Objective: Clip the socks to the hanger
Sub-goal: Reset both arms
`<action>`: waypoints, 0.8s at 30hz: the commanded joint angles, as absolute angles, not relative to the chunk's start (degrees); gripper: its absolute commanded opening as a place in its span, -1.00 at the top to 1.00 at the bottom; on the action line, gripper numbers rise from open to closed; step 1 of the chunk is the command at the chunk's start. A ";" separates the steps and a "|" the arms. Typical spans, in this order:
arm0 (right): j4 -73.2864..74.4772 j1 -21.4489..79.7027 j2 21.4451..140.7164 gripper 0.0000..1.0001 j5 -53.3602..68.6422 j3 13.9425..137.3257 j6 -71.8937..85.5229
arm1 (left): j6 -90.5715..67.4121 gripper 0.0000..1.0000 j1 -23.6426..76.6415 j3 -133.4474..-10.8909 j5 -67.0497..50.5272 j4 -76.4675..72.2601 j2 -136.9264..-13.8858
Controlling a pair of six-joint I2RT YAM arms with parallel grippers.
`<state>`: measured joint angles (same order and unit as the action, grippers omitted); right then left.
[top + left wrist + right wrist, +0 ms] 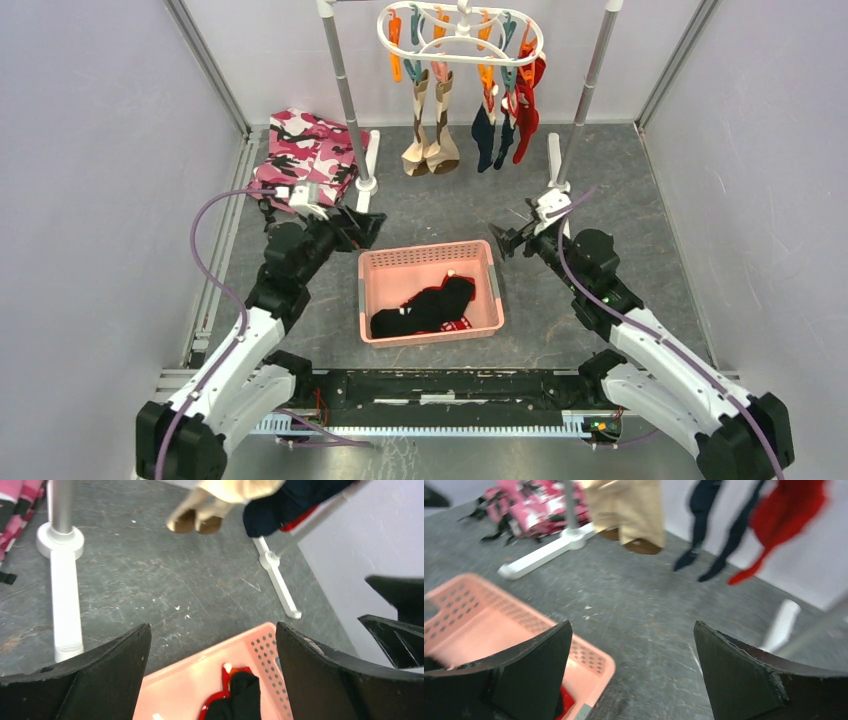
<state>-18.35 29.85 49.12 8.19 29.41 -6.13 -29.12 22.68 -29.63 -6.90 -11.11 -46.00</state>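
The white oval hanger (460, 40) hangs from the rack at the back. Clipped to it are beige socks (430, 140), navy socks (490, 135) and a red sock (525, 115). In the pink basket (425, 250) at the table's middle lie a black sock (425, 308) and a red sock (455, 325). My left gripper (368, 230) hovers open at the basket's far left corner, empty; its wrist view shows the black sock (240, 700) below the gripper (212, 645). My right gripper (505, 240) hovers open and empty off the far right corner, over bare table (631, 645).
A folded pink camouflage cloth (305, 150) lies at the back left. The rack's grey poles (345, 90) stand on white feet (65, 605) either side of the hanging socks. Walls close in the left, right and back.
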 commanded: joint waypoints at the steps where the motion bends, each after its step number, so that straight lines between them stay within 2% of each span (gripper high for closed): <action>1: -13.16 29.47 44.92 -0.96 -12.80 32.77 3.51 | -40.52 -0.98 11.18 -29.10 -21.06 -21.08 -48.62; 4: -13.25 29.51 41.71 -0.96 -15.13 32.17 3.10 | -39.10 -1.00 8.31 -32.00 -24.85 -18.00 -48.77; 9: -15.88 29.40 38.69 -0.96 -13.12 30.90 1.92 | -32.06 -1.00 7.31 -39.42 -24.18 -6.87 -46.57; 13: -13.53 29.50 39.42 -0.96 -17.02 34.27 6.29 | -28.43 -1.00 7.29 -43.53 -23.03 -2.26 -44.08; 18: -10.64 29.51 40.67 -0.96 -21.10 37.42 9.64 | -26.76 -1.00 7.29 -45.34 -22.49 -0.34 -42.11; 24: -11.58 29.48 40.39 -0.96 -17.52 37.88 7.09 | -26.47 -1.00 7.29 -45.19 -23.31 -1.33 -40.22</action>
